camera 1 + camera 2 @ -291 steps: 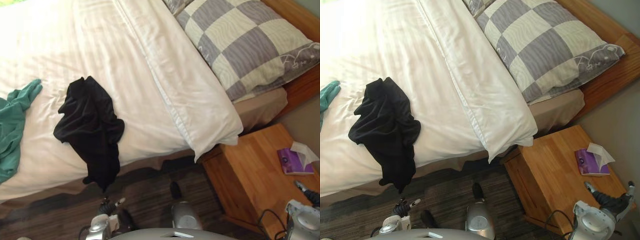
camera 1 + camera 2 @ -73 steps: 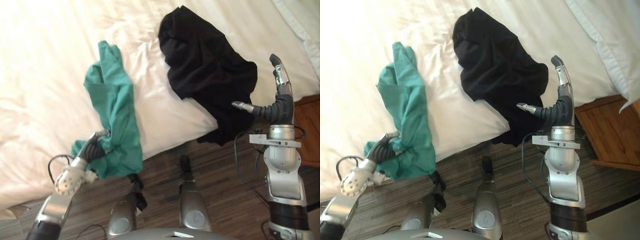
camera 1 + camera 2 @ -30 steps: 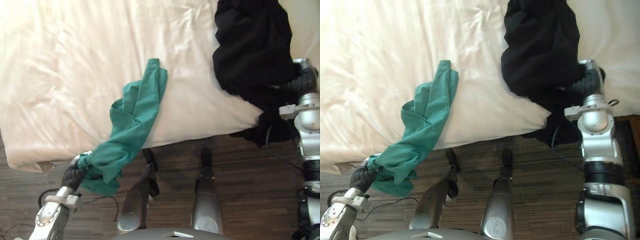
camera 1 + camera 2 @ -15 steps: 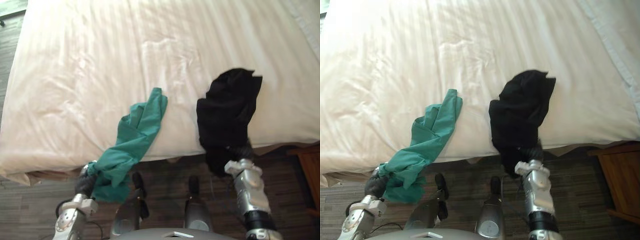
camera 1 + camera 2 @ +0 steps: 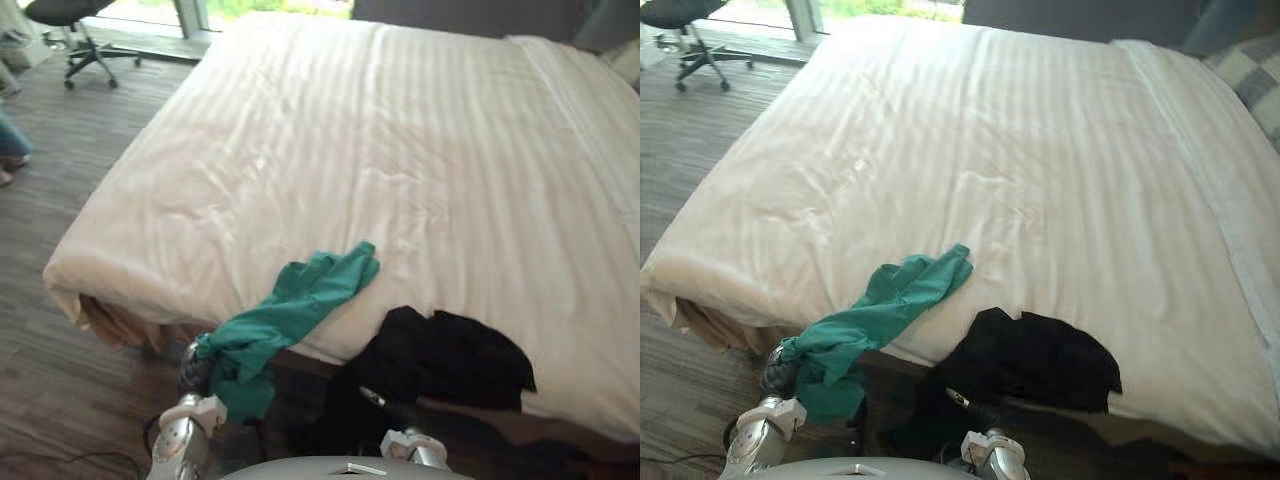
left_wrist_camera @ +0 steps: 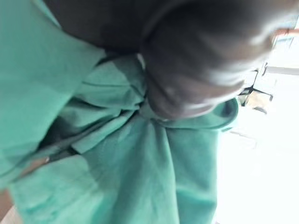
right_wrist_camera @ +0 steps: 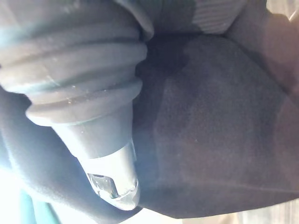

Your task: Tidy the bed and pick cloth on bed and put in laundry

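Observation:
A green cloth (image 5: 305, 298) trails from the white bed (image 5: 400, 150) over its near edge, and my left hand (image 5: 197, 368) is shut on its bunched lower end just below the mattress. In the left wrist view the green cloth (image 6: 140, 177) is gathered under a dark finger (image 6: 187, 84). A black cloth (image 5: 450, 355) lies crumpled on the near edge and hangs down to my right hand (image 5: 960, 399), which is shut on it. The black cloth (image 7: 215, 121) lies behind that hand's finger (image 7: 110, 172).
The striped white duvet is spread flat over the bed. A checked pillow (image 5: 1250, 65) lies at the far right. An office chair (image 5: 70, 15) stands on the wooden floor (image 5: 40, 300) at the far left, with a person's leg (image 5: 8, 142) at the left edge.
The camera has swung up and shows most of the bed. Both cloths have slid toward the near edge, the black one pulled down by my right hand, whose fingers closed on it.

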